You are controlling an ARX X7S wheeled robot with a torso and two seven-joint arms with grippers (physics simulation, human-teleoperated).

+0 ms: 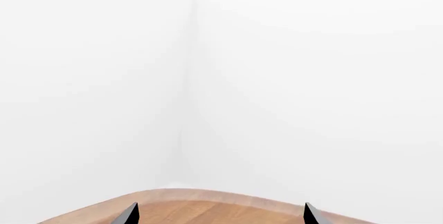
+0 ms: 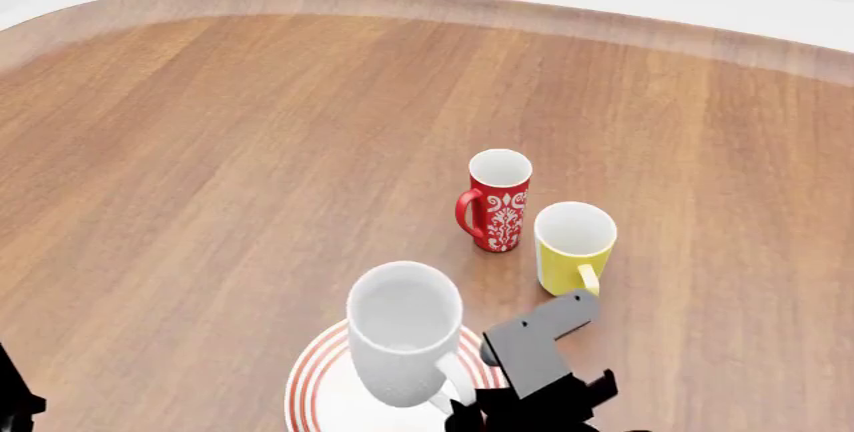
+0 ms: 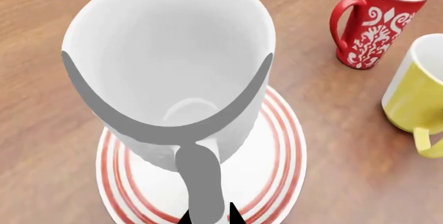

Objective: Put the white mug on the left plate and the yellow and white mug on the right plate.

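- White mug (image 2: 404,330) is at the near edge of the table (image 2: 200,152), a little left of the middle, over a plate (image 2: 310,387) with red rings.
- Its mouth faces up and its handle points near and right, toward the right arm.
- Its base falls inside the rings in the right wrist view, but I cannot tell whether it rests on the plate or hangs just above it.
- Right gripper (image 3: 207,218) shows only as two dark tips in its wrist view, one on each side of the handle's lower end. The jaws stand close together and seem to pinch the handle.
- Right arm's black body in the head view sits just right of the mug, at the near edge.
- Yellow mug (image 2: 574,245) stands upright on bare table, farther away than the white mug and to its right, clear of the plate. Its inside is white and its handle points near.
- Red mug (image 2: 499,200), with a white pattern, stands upright just left of the yellow one and slightly farther off. The two are close but not touching, and its handle points left.
- Left gripper (image 1: 221,216) has its jaws spread wide with nothing between them. Past its tips its wrist view shows only a curved table edge and white walls.
- Left arm appears as a dark sliver at the near left corner of the head view, well apart from the mugs.
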